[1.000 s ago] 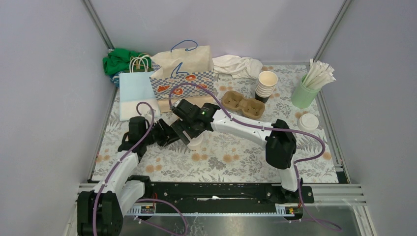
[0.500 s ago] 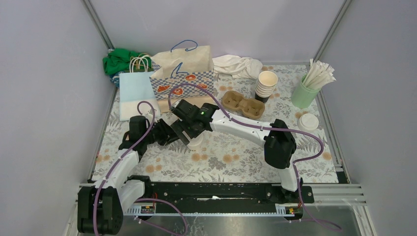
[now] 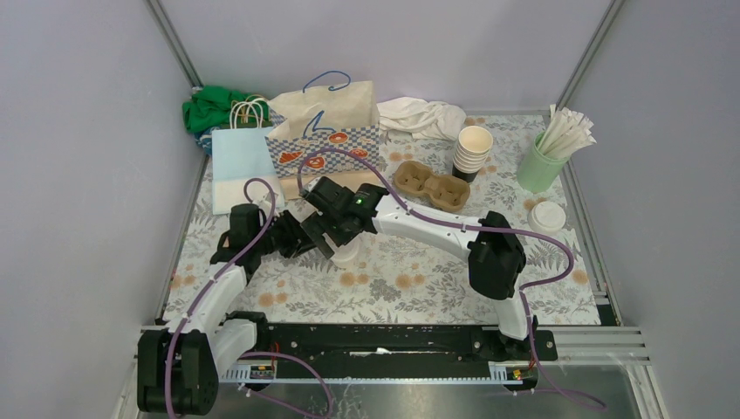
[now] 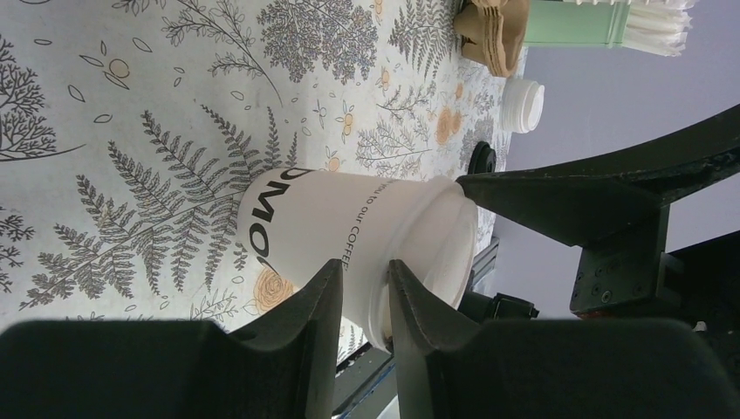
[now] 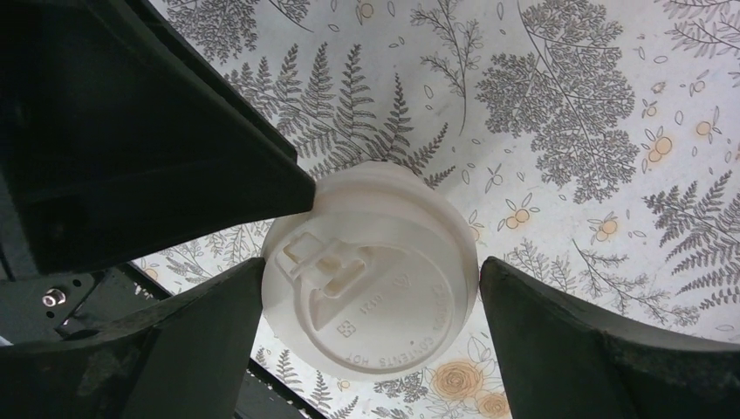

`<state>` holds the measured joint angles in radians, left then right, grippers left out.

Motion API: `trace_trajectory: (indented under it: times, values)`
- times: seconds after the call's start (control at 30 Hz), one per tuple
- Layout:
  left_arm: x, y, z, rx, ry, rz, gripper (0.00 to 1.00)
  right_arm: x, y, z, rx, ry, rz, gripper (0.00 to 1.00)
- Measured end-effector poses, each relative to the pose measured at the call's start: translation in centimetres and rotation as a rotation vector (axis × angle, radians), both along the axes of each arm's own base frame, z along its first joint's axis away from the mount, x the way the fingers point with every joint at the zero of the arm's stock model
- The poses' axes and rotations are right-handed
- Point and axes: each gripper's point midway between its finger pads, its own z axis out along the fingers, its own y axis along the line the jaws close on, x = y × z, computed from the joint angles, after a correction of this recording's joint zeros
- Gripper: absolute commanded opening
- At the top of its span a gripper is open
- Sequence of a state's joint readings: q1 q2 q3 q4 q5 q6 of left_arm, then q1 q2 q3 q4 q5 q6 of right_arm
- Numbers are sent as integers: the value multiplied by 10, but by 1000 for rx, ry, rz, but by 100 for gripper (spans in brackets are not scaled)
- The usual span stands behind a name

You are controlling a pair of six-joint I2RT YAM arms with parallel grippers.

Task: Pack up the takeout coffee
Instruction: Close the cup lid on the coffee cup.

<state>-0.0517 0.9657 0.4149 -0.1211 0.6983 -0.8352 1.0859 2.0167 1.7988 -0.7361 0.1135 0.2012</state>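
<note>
Left of centre on the surface [image 3: 410, 281], the cup [image 3: 347, 254] stands lidded between both hands. The right hand [image 5: 373, 269] is spread wide either side of the lid [image 5: 375, 301]; the left hand [image 4: 362, 266] is narrowed at its rim, grip impossible to tell. The right should likely lift straight up, clear of the lid.

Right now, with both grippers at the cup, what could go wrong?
1. The right gripper straddles the lid, tight to its edge. Rising off-centre could snag the lid and loosen it.
2. The left gripper sits high, at the rim of the cup. A sideways nudge there might tip it.
3. Both grippers crowd the one cup, so a careless move may knock them together.
</note>
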Motion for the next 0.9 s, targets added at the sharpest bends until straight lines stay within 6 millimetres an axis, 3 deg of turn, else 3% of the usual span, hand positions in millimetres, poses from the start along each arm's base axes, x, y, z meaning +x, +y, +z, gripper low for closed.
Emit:
trace_trajectory:
  times: [0.47,0.67,0.9]
  values:
    - [10,7,16,67,-14,15,34,-1,1,2,8,2,8,100]
    - [17,6,30,66,-49,14,34,-3,-4,13,16,-7,8,100]
    - [17,7,32,80,-44,7,36,-3,-6,30,47,-24,8,97]
